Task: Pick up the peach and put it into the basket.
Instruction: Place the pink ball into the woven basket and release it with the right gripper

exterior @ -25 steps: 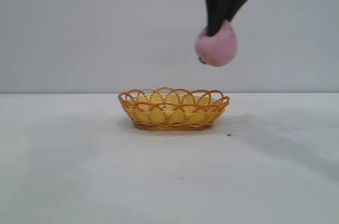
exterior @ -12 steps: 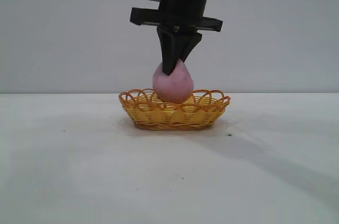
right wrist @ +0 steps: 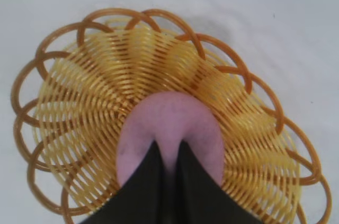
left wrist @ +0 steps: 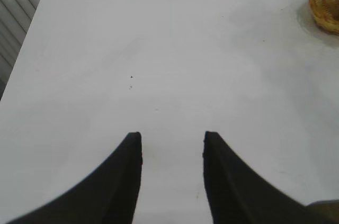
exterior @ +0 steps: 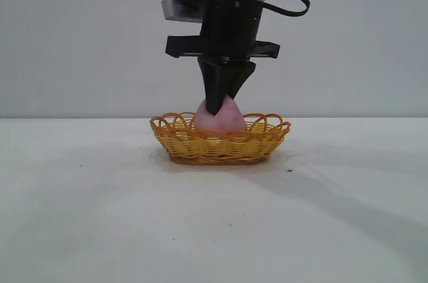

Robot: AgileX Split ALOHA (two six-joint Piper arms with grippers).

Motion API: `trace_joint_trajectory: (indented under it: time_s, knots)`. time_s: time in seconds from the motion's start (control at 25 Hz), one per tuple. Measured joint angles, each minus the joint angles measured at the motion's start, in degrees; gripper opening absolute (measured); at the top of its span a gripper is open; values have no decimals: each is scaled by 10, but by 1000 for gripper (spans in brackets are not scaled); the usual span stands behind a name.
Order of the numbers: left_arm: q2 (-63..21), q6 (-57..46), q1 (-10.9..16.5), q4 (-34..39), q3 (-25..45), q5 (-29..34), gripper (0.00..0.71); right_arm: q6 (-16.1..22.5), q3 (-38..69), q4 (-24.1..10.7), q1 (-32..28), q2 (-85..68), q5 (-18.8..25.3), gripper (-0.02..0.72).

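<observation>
- The peach sat low inside the basket, near its middle, with only its pink upper half showing above the looped rim from my outside camera.
- From my right wrist camera the peach lay on the woven floor of the basket, roughly central.
- My right gripper pointed steeply down onto the peach's top, its dark fingers close together with a narrow gap and pressed against the fruit; I could not tell whether they gripped it or had let go.
- The basket stood on the white table.
- My left gripper hovered over bare table well away from the basket, moderately open and holding nothing.
</observation>
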Motion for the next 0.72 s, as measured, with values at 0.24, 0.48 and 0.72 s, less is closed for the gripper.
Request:
trace_joint_trajectory:
  time_s: [0.24, 0.48, 0.72]
  knots:
    - [0, 0, 0, 0, 0, 0, 235, 1, 0, -1, 0, -5, -1, 246]
    - [0, 0, 0, 0, 0, 0, 235, 11, 0, 12, -22, -36, 6, 246]
    - [0, 0, 0, 0, 0, 0, 235, 35, 0, 26, -139, -53, 46, 246]
